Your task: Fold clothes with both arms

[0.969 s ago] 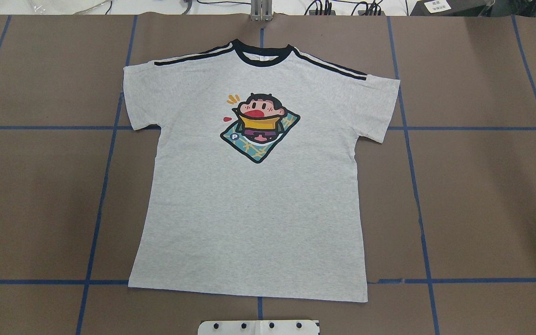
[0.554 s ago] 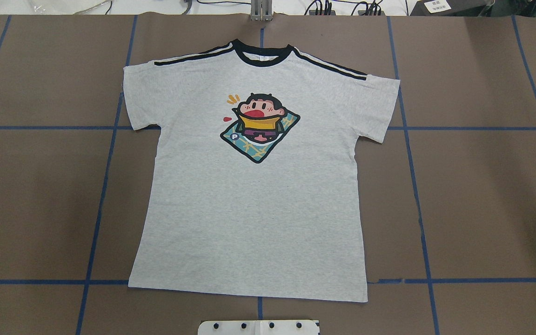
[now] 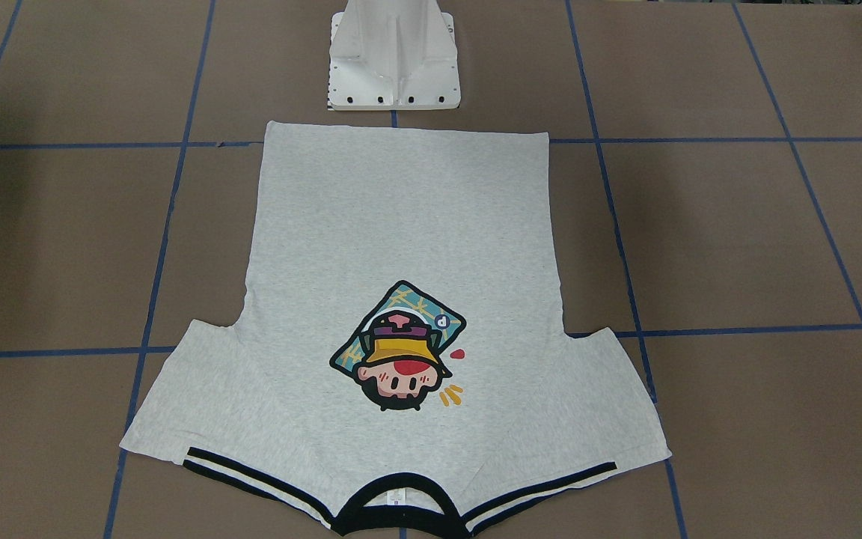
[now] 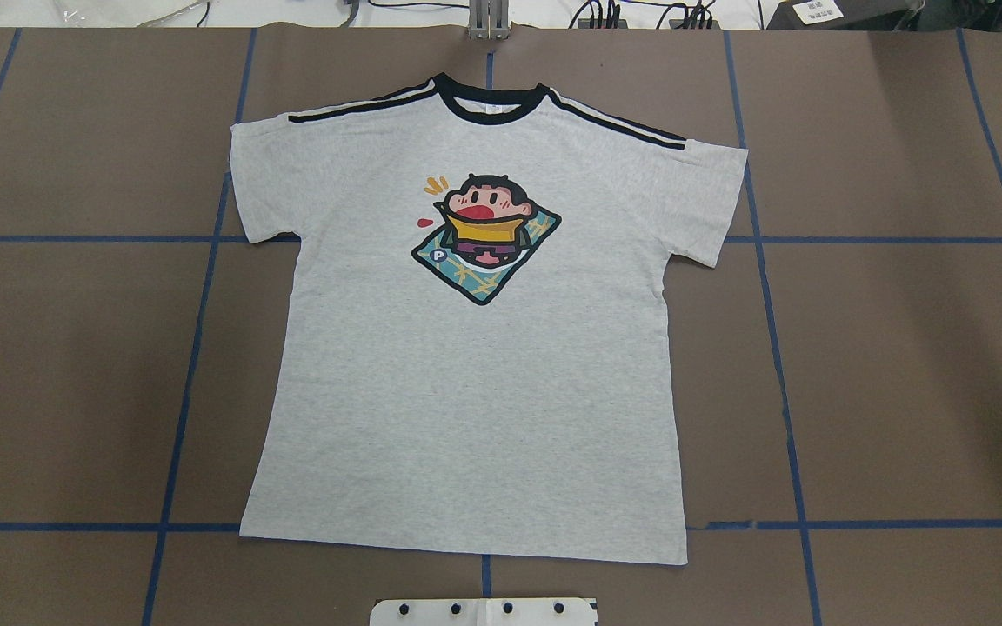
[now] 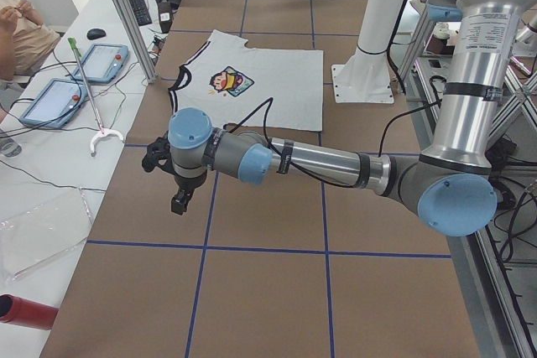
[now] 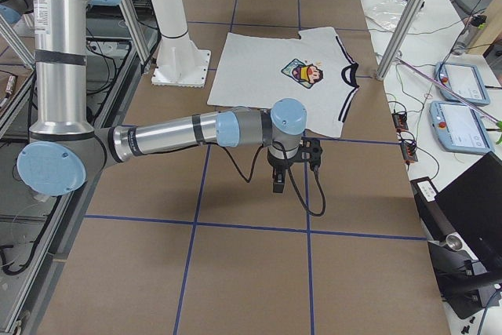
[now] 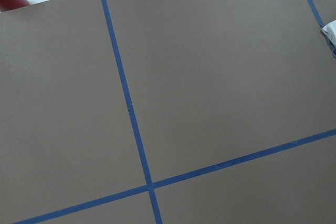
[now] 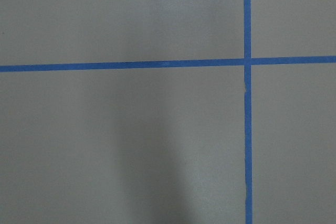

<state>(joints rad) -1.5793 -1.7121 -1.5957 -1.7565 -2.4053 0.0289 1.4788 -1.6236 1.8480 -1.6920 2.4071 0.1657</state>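
The T-shirt (image 4: 475, 391) lies flat and print up in the middle of the table (image 4: 901, 365). In the overhead view its neckband is at 12 o'clock and its hem at 6. The arms appear only in the side views. The left arm (image 5: 319, 161) reaches level over the table, with the left gripper (image 5: 178, 201) pointing down to the left of the shirt. The right arm (image 6: 172, 135) does likewise, with the right gripper (image 6: 278, 183) to the right of the shirt. I cannot tell whether either pincer is apart or together.

Brown table (image 4: 901, 365), blue tape grid (image 4: 901, 524); two pendants (image 5: 99, 62) on white side bench (image 5: 50, 165); red cylinder (image 5: 21, 312).
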